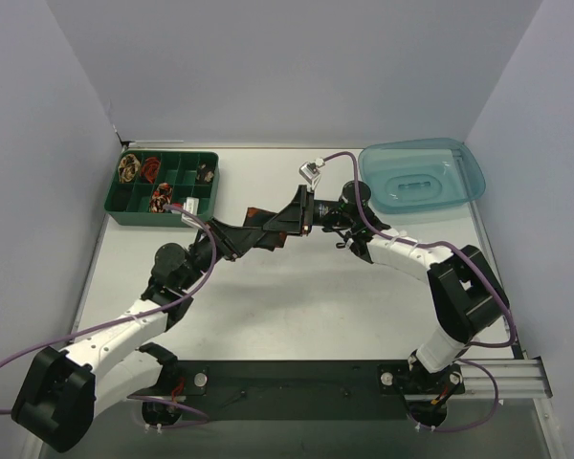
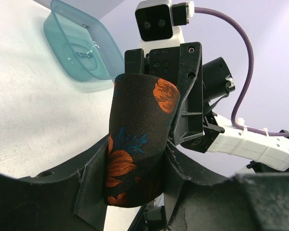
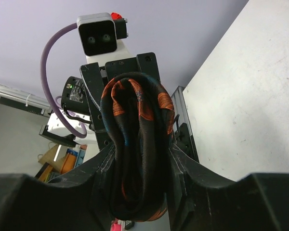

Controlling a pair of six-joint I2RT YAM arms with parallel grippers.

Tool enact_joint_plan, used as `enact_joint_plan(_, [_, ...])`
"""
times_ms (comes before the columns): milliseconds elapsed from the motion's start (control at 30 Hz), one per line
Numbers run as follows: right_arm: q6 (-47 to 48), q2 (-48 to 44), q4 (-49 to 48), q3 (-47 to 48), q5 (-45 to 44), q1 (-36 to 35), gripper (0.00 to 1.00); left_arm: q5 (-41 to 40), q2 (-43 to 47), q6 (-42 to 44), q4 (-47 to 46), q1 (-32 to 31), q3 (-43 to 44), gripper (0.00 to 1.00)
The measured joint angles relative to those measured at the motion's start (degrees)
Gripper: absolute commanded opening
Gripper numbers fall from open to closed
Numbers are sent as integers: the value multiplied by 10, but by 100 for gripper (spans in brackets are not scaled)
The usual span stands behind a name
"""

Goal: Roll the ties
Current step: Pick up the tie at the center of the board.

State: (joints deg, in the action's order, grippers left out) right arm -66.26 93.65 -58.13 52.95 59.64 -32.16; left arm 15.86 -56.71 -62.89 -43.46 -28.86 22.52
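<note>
Dark floral tie (image 1: 264,229) sits mid-table and seems held up off the surface, bunched into a fat, loose wad btwn the 2 grippers. In the right wrist view its folds twist over each other rather than forming a neat spiral. No pointed end shows.

Left gripper (image 2: 135,173) pinches the wad's lower part, w/ fingers (image 2: 89,178) pressed into the cloth on both sides. Right gripper (image 3: 139,168) clamps the same wad from the far-right side. The 2 tools meet nose to nose, v. close together.

Step in hand, as I judge it: tightening the wrap into a proper coil. To do it well:
- Use 1 gripper as anchor and turn only the other wrist, about the line joining them.
- Keep light tension so layers stack flush and edges line up.
- Regrip 1 side at a time, never both. The fabric looks slick and springy, so the coil prob. unwinds if freed.
- Squeeze enough to hold, not so much that the roll goes flat.
- Watch finger clearance, since the tools are close enough to clash.

Farther out, at least 3 rolled ties (image 1: 160,197) lie in compartments of the green tray (image 1: 124,212) at far left, likely where this 1 goes. A teal bin (image 1: 464,172) is at far right, well apart from the tie. The table (image 1: 306,306) is bare white near the arms.
</note>
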Motion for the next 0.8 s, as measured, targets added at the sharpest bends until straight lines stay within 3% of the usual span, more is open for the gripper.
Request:
enact_joint_plan(433, [-25, 0, -35, 0, 13, 2, 6, -19, 35, 8, 47, 0, -2, 80])
enact_joint_plan(800, [-51, 43, -73, -13, 9, 14, 7, -32, 98, 11, 86, 16, -6, 82])
